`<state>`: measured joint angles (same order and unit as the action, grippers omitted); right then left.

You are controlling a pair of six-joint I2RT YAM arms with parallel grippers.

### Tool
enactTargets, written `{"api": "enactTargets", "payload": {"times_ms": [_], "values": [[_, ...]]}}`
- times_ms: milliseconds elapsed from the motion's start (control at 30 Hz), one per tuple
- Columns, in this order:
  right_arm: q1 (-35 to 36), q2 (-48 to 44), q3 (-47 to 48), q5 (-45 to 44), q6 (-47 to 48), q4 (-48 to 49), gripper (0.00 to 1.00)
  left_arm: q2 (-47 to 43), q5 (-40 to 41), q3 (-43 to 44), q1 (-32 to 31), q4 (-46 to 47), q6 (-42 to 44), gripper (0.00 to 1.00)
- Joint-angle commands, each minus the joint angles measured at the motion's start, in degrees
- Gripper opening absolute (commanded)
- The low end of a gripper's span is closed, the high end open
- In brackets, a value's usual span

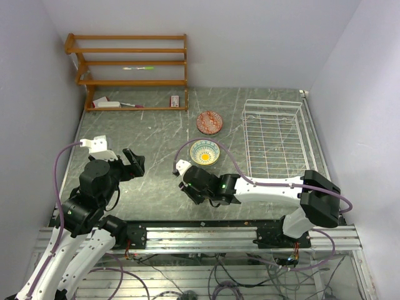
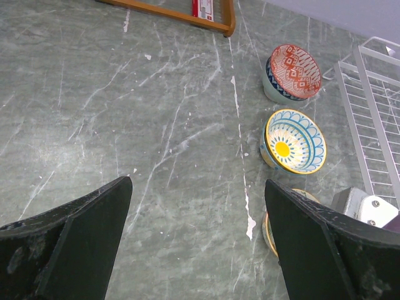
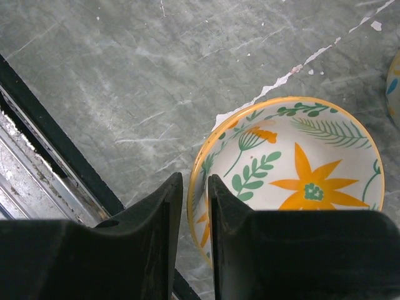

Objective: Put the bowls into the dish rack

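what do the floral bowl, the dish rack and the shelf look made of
The floral bowl looks like glazed ceramic: smooth painted inside, thick rim. The dish rack seems white-coated metal wire: thin rods in a grid. The shelf looks like varnished wood: orange-brown boards.

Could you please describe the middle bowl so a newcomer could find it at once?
Start at the white wire dish rack on the table's right side; three bowls line up just left of it. The middle bowl has a yellow centre and blue scalloped rim, unlike the red-brown bowl behind it and the orange-flowered bowl in front.
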<state>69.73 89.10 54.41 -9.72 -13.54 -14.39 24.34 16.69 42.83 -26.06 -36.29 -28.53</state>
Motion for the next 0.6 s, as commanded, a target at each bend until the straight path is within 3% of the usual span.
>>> {"api": "enactTargets", "payload": {"times_ms": [0,167,567], "values": [[0.0,0.0,-0.1,-0.8,-0.6,0.8,0.20,-0.5,-0.1,1.9,0.3,0.2,0.2,0.98],[0.0,-1.6,-0.4,-1.6,-0.9,0.8,0.00,-0.7,-0.1,1.9,0.3,0.2,0.1,0.98],[0.0,-11.2,2.0,-0.3,-0.9,-1.4,0.00,-0.6,0.0,1.9,0.3,0.2,0.1,0.98]]}}
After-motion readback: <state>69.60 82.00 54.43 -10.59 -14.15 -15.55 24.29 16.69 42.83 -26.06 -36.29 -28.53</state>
